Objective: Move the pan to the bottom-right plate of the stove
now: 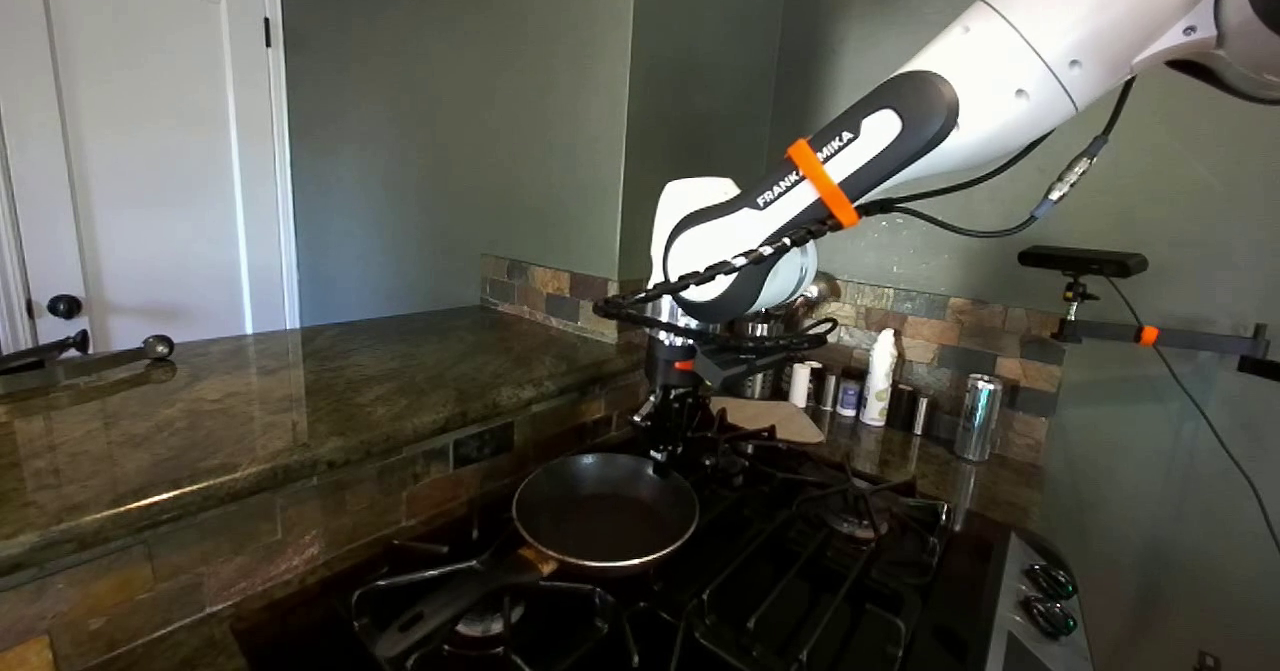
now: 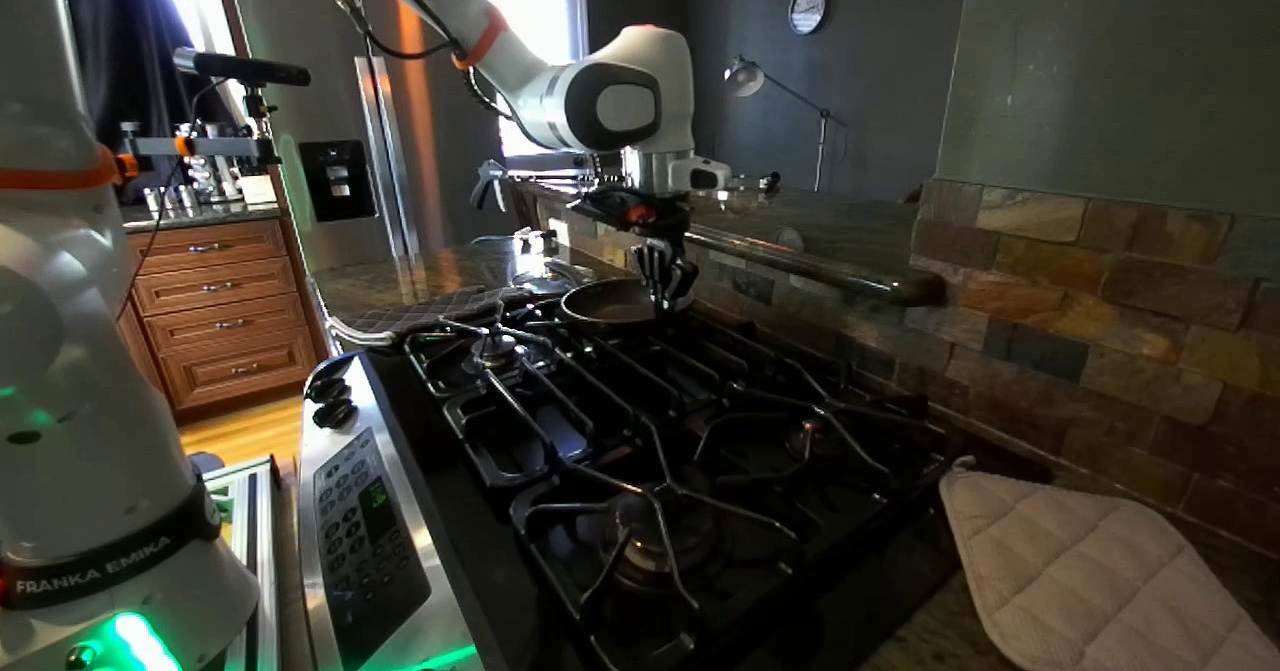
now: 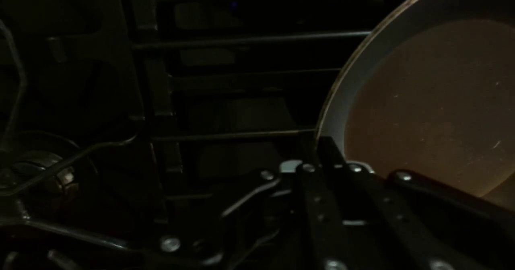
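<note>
Pan [image 1: 605,516] is sitting over the stove [image 1: 785,571] in an exterior view, your narrowed gripper [image 1: 660,465] apparently pinching its rim past one o'clock; you're likely facing the carry, needing a level shift toward three o'clock, probably the bottom-right burner [image 1: 855,525].

Arm [image 1: 985,81] slanting downward, wrist [image 2: 655,66] bent, gripper [image 3: 318,145] pointing down, fingers [image 3: 330,153] close together.

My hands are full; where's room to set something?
The raised counter between metal bar and corner tiles is bare, as are the grates between pan and pot holder. Crowded: around bottle and canisters, and where fingers meet pan.
</note>
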Robot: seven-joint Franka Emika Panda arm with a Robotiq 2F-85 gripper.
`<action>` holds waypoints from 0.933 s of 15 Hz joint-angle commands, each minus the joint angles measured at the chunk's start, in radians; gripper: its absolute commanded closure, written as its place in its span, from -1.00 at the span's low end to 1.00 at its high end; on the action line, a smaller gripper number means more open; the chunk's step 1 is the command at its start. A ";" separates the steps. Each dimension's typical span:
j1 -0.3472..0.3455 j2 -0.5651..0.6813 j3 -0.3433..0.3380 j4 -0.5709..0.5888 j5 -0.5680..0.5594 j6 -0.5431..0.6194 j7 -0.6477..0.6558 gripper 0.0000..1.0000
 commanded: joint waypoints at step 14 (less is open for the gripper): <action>-0.103 0.045 -0.083 0.005 0.051 0.119 -0.040 0.96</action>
